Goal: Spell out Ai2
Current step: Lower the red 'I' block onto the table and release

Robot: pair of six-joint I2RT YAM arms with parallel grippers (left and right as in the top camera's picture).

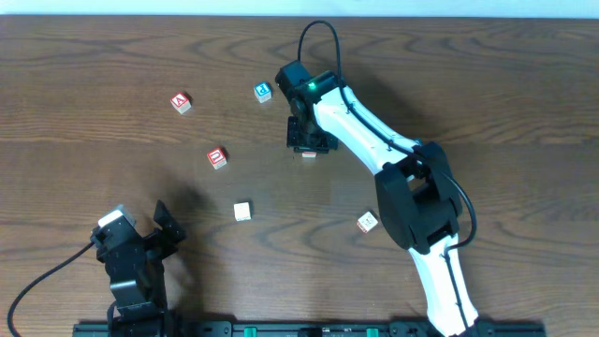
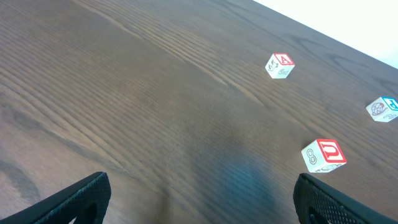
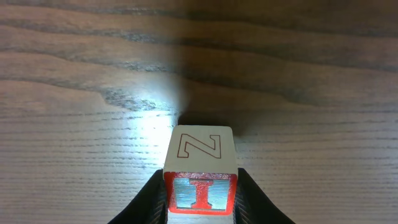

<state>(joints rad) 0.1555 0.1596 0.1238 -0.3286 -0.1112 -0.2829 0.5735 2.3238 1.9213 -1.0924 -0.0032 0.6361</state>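
**Operator:** Status of right gripper [image 3: 200,200]?

**Technician:** Clamped on the I/Z block [image 3: 199,152]. Red I face up, Z face toward the front (contact with the table [image 3: 74,74] not determinable). Position in overhead view: rear of the table, a little right of centre.

**Operator:** Failure modes from here?

**Technician:** Risk of presenting Z, not I, upward on release if the block rolls. Risk of tipping or twisting if opened unevenly. Risk of a crooked word if placed without reference to the A block [image 1: 181,102], well apart to the left.

**Operator:** Surroundings and obstructions?

**Technician:** Blue block [image 1: 263,91] just beside the wrist; liable to be nudged on a leftward sweep. Red-lettered block [image 1: 217,157] lying in that leftward path. Plain block [image 1: 242,212] nearer the front. One more block [image 1: 367,222] close beside the right arm. Left gripper [image 2: 202,198] spread wide, empty, well clear.
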